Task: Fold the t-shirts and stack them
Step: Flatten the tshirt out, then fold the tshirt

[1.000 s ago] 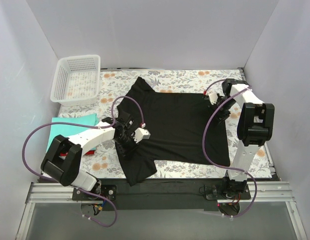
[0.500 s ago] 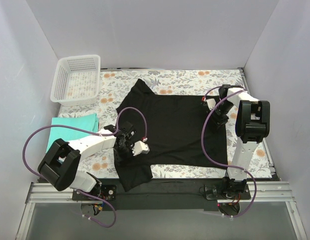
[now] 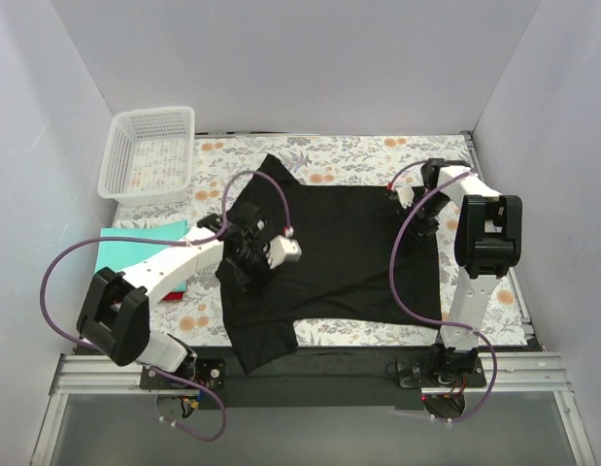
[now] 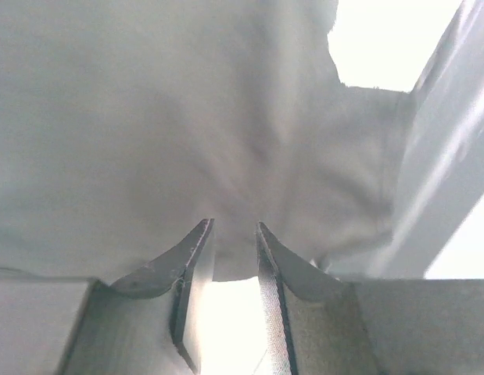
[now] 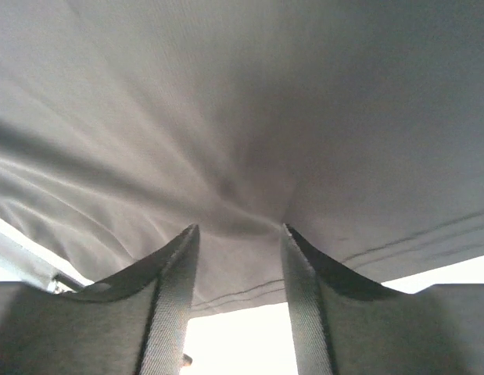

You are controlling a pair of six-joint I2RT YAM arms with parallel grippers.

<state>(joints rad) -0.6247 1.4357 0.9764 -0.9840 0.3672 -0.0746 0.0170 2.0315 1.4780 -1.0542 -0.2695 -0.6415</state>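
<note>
A black t-shirt [image 3: 344, 252] lies spread on the flowered mat, collar side to the left, one sleeve hanging toward the near edge. My left gripper [image 3: 245, 257] is raised over the shirt's left part. In the left wrist view its jaws [image 4: 234, 228] stand a little apart, with a cloth edge [image 4: 226, 156] lying loose between the tips. My right gripper [image 3: 419, 214] is at the shirt's far right corner. Its jaws [image 5: 240, 231] are about half open, and the stitched hem [image 5: 249, 293] runs across the gap. A folded teal t-shirt [image 3: 135, 250] lies on the mat's left part, with a sliver of red cloth [image 3: 176, 287] beside it.
A white lattice basket [image 3: 108, 160] stands at the far left corner. White walls close in the left, right and far sides. Purple cables loop from both arms over the shirt's edges. The flowered mat [image 3: 358, 150] shows beyond the shirt.
My left gripper has gone from the shirt's near-left part back toward the collar, its jaws still part open. The near sleeve stays pulled toward the near edge. My right jaws have widened.
</note>
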